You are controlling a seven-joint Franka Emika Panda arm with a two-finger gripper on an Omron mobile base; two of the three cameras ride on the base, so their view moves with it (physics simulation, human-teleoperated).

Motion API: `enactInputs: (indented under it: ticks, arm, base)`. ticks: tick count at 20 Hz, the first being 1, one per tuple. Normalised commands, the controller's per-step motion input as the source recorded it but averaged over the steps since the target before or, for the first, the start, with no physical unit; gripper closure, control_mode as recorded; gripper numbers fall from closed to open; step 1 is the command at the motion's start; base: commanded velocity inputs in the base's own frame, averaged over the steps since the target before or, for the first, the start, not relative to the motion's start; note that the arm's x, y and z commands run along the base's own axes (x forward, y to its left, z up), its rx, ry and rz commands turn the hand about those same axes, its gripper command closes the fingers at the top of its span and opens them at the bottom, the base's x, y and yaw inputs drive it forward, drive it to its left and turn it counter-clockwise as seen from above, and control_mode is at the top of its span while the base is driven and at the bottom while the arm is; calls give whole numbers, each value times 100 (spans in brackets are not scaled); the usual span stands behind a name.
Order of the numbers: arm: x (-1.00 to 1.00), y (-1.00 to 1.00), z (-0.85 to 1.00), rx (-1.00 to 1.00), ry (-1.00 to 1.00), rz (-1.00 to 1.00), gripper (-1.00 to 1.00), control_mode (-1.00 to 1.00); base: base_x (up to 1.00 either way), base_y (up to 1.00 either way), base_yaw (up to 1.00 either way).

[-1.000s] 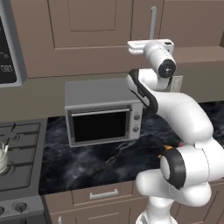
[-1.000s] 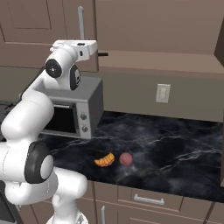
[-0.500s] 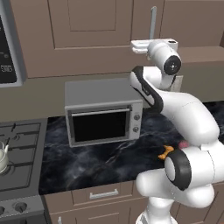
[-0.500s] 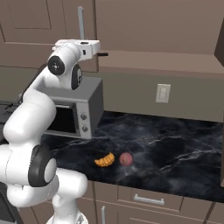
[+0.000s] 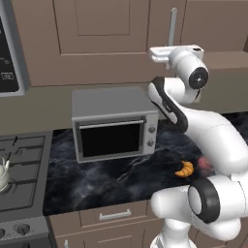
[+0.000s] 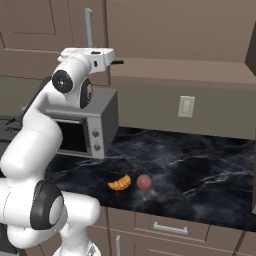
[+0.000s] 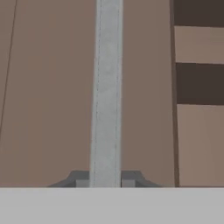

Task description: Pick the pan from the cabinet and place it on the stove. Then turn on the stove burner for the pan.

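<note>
The pincer is closed on the cabinet's silver bar handle, its 2 dark tips sitting either side of the bar in the hand view. That handle runs vertically, so its long axis stands upright along the right edge of the cabinet door, and the grip sits low on it; from the left base view the hand is raised to the foot of the bar, above and to the right of the silver toaster oven. The pan cannot be seen: I judge it lies behind the slightly open door, so it is beyond the pincer, further into the wall. What the coming move turns on, as I read it, is the swing of the door toward the robot, about hinges that would be on the left side, away from the handle. The room for that arc looks open in front of the cabinet, though the arm's own elbow sits close below and the toaster oven's top is just beneath the door's lower edge. The stove lies at the far left of the counter, with a small white kettle standing on it, well apart from the hand. A croissant and a reddish ball rest on the counter to the right.
</note>
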Motion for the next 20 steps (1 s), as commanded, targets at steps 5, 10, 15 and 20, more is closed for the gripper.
enactInputs:
  ticks: [5, 10, 15, 20]
  arm:
    - [-84, 1, -10, 0, -6, 0, 100, -100]
    - [-100, 33, -14, 0, -3, 0, 100, -100]
    - [-99, 50, -15, -1, 0, 0, -100, -100]
    - [-76, 17, -3, 0, -9, 1, -100, -100]
  base:
    - [0, 0, 0]
    - [0, 0, 0]
    - [0, 0, 0]
    - [0, 0, 0]
